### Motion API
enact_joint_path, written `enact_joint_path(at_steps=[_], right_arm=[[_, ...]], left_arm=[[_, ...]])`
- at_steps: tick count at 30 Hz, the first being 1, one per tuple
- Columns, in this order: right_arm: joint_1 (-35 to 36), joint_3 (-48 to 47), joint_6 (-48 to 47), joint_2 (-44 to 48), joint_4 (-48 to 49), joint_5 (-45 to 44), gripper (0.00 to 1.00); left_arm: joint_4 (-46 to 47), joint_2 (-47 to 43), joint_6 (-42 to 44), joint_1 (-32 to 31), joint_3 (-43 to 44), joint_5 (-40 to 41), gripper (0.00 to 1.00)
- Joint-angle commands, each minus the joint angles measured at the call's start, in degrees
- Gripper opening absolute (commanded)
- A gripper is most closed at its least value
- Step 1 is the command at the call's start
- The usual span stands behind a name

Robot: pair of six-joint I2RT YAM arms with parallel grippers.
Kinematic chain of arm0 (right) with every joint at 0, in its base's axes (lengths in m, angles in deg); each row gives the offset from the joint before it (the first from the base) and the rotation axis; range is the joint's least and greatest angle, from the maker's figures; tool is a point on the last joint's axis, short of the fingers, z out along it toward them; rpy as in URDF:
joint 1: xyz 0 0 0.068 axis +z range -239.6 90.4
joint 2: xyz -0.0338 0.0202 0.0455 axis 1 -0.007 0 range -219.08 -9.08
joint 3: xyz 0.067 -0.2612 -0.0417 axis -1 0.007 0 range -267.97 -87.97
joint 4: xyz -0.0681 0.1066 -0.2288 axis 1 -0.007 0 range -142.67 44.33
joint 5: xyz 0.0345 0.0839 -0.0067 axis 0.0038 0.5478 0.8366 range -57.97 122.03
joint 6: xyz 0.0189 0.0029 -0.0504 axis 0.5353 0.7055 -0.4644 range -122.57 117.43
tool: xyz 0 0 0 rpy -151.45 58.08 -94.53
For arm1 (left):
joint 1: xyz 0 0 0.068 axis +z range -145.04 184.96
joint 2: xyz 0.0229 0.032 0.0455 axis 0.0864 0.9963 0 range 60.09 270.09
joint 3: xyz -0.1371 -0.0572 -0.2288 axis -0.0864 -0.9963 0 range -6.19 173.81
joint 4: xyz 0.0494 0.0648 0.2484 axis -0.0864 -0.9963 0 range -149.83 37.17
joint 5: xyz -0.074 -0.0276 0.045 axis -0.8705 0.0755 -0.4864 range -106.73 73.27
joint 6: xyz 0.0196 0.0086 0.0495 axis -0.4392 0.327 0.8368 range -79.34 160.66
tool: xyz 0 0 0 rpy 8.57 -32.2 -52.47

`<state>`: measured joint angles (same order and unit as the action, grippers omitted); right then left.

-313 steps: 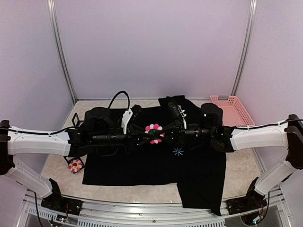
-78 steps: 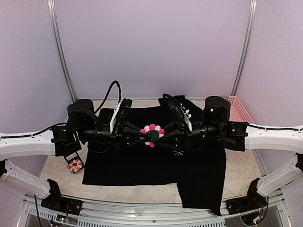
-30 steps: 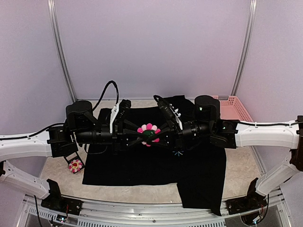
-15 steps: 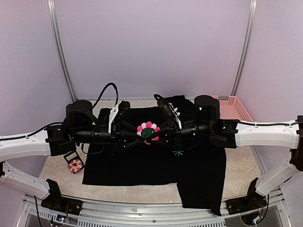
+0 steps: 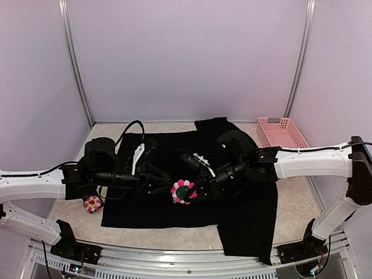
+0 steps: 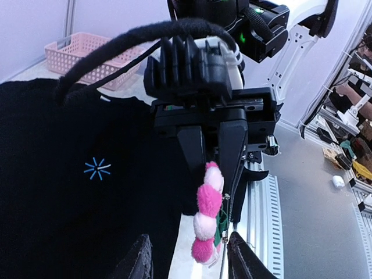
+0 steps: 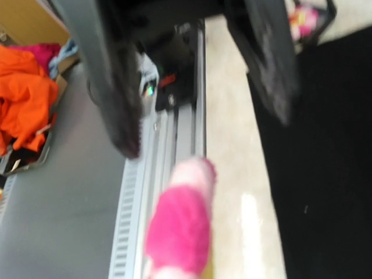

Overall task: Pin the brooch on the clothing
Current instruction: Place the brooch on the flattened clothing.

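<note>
Left jaws have parted; right jaws pinch the brooch (image 5: pixel 183 190).

Beige table (image 5: pixel 299 200), black T-shirt (image 5: pixel 145 212) spread across its middle, pink basket (image 5: pixel 282 131) just past shirt's far-rt corner, 2nd flower brooch (image 5: pixel 92 203) beside shirt's left edge

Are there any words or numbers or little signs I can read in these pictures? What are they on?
Words or numbers: none can be read anywhere.
Sign: a light-blue starburst mark, with no letters, on the chest of the black T-shirt.
</note>
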<state>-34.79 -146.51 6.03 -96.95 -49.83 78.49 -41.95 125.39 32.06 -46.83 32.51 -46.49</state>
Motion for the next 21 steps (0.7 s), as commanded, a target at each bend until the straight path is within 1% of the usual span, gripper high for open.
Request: enact_joint_path(at_steps=[1, 4, 8, 11, 12, 13, 15, 19, 21], right_arm=[[-3.8, 0.5, 0.4, -6.7, -6.4, 4.3, 0.0], [-5.7, 0.1, -0.5, -13.0, -10.0, 5.7, 0.0], [-6.8, -1.5, -3.5, -20.3, -13.6, 8.3, 0.0], [-7.5, -3.5, -5.1, -23.9, -16.8, 7.1, 0.0], [-7.8, -4.0, -5.3, -24.4, -17.7, 6.1, 0.01], [-7.9, -4.5, -5.3, -24.5, -18.4, 5.0, 0.07], [-8.2, -5.5, -5.5, -24.1, -20.2, 0.9, 0.21], [-8.9, -9.1, -5.7, -22.7, -27.0, -8.2, 0.36], [-8.9, -11.2, -5.7, -21.7, -30.4, -13.0, 0.37]], left_arm=[[4.4, 0.3, -6.0, 0.4, -3.1, 7.7, 0.41], [5.4, 0.2, -10.0, 1.8, -5.7, 13.7, 0.41], [7.0, 0.7, -13.4, 3.3, -8.1, 15.9, 0.41], [6.6, 1.1, -14.0, 3.4, -8.4, 16.7, 0.41], [6.5, 1.3, -14.1, 3.4, -8.4, 16.9, 0.41], [6.5, 1.4, -14.2, 3.4, -8.6, 17.1, 0.41], [6.8, 1.3, -14.3, 3.4, -9.1, 17.7, 0.41], [7.1, 1.6, -13.6, 3.4, -9.6, 19.0, 0.42], [7.4, 2.0, -13.4, 3.4, -9.6, 19.1, 0.42]])
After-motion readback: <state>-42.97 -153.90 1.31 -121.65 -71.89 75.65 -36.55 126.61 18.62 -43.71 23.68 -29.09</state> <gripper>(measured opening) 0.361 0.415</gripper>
